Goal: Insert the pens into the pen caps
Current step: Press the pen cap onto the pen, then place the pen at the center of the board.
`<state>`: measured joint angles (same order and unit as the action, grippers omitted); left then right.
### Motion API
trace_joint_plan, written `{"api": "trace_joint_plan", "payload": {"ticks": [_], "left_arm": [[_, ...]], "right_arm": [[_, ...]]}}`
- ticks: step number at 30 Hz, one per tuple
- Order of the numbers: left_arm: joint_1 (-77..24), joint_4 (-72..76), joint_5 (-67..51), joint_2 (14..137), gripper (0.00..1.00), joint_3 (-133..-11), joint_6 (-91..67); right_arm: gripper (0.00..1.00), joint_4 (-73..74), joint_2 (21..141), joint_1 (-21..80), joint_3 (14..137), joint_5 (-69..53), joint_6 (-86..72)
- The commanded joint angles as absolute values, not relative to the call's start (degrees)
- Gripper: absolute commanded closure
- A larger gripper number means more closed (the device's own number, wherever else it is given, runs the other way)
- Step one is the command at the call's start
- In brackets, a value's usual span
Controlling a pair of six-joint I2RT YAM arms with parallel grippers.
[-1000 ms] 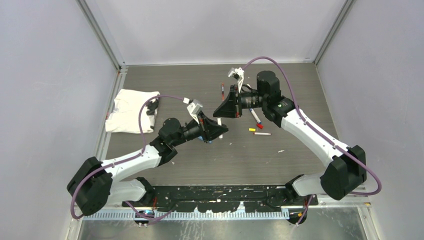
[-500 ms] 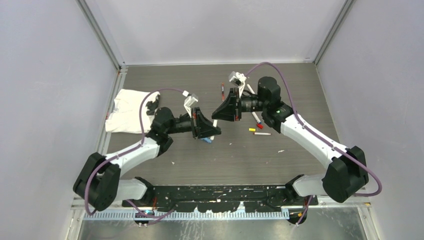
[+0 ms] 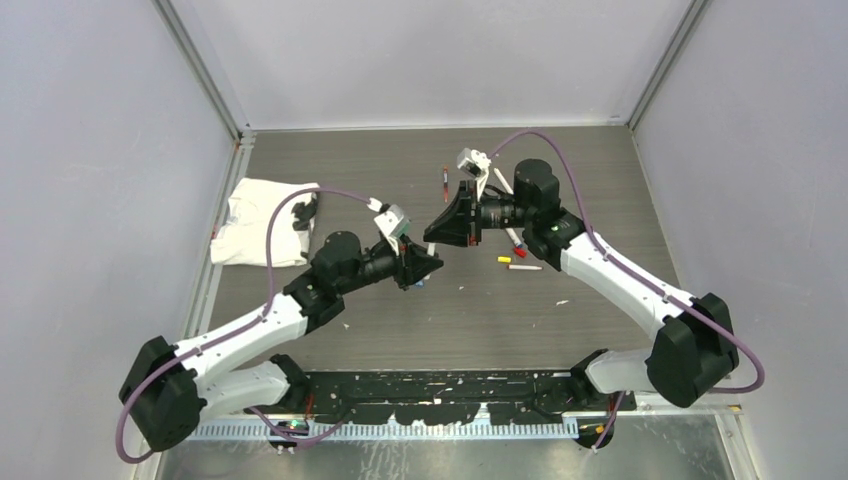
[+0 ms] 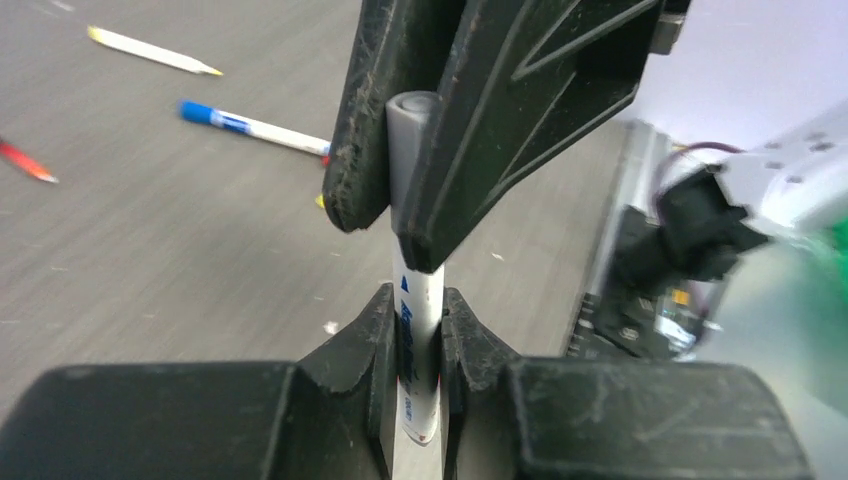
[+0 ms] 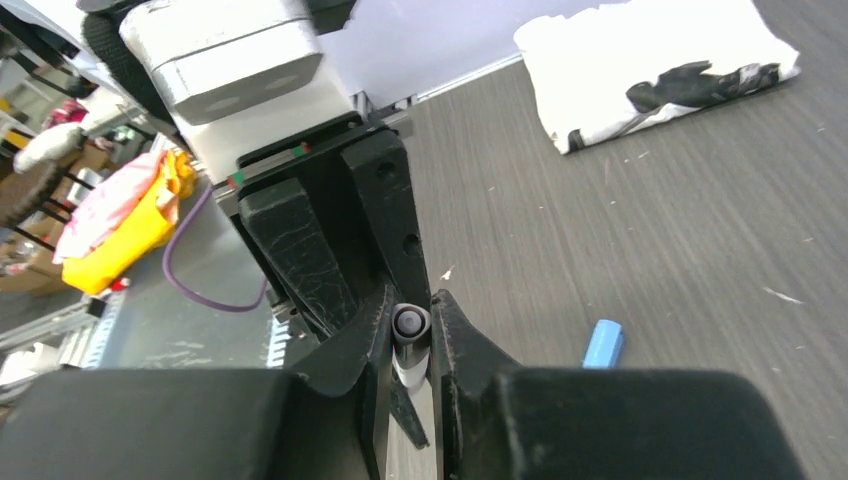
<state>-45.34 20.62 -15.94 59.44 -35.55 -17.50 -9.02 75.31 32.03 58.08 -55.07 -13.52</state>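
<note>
My left gripper [image 4: 418, 300] is shut on a white-barrelled pen [image 4: 420, 340] with blue print. The pen points up into a grey pen cap [image 4: 409, 140] that is pinched between the right gripper's fingers [image 4: 520, 100]. In the right wrist view my right gripper [image 5: 411, 305] is shut on that grey cap [image 5: 410, 322], with white barrel showing just below it. In the top view the two grippers meet tip to tip above mid-table, left [image 3: 422, 264] and right [image 3: 441, 229]. How far the pen sits inside the cap is hidden.
Loose pens lie on the table right of the grippers [image 3: 511, 236] [image 3: 524, 267], with a yellow cap [image 3: 504, 259] between them. A red-ended pen [image 3: 444, 183] lies behind. A light-blue oblong piece [image 5: 603, 343] lies under the grippers. A white cloth [image 3: 262, 222] is at the left.
The left gripper has shifted only slightly to the left and is up against the right gripper. The right gripper has shifted only slightly.
</note>
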Motion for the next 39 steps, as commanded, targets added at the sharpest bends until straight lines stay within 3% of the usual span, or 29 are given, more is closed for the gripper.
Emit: {"api": "trace_joint_plan", "payload": {"ticks": [1,4,7,14,15,20,24,28,34,37,39], "left_arm": [[-37.2,38.2,-26.7,60.1,1.0,-42.4,-24.6],[-29.4,54.8,-41.6,64.6,0.99,-44.1,-42.6],[-26.1,61.2,-42.7,66.4,0.99,-44.6,-50.1],[-35.3,34.4,-30.1,59.5,1.0,-44.9,-24.4],[-35.5,34.3,-30.9,59.8,0.99,-44.4,-24.5],[-37.7,32.8,-32.1,61.2,0.99,-40.8,-22.5],[-39.3,31.9,-32.2,62.3,1.0,-38.3,-21.5],[-39.4,31.5,-31.2,60.6,0.99,-35.3,-21.4],[-39.4,29.7,-29.6,57.3,0.99,-32.2,-21.2],[-39.3,23.8,-26.0,56.7,0.99,-31.7,-21.6],[-39.1,19.0,-21.2,56.5,0.99,-30.6,-23.3]], "right_arm": [[0.99,-3.0,77.5,34.5,53.2,-65.5,-15.5],[0.99,-4.7,77.3,35.3,52.7,-67.9,-16.0],[0.99,-5.3,77.3,35.7,52.5,-68.0,-16.3],[0.99,-3.9,77.6,33.9,53.9,-65.1,-17.3],[0.96,-5.9,77.3,33.5,53.6,-65.4,-19.0],[0.43,-13.9,74.1,30.4,54.6,-68.2,-26.9],[0.22,-22.1,72.1,25.6,55.7,-70.0,-36.2],[0.13,-34.4,70.5,22.6,53.2,-74.3,-43.6],[0.01,-34.8,68.4,15.5,50.3,-75.2,-40.4],[0.0,-17.2,67.3,12.2,51.9,-70.7,-25.8],[0.0,10.9,67.2,11.5,58.3,-62.4,-4.2]]}}
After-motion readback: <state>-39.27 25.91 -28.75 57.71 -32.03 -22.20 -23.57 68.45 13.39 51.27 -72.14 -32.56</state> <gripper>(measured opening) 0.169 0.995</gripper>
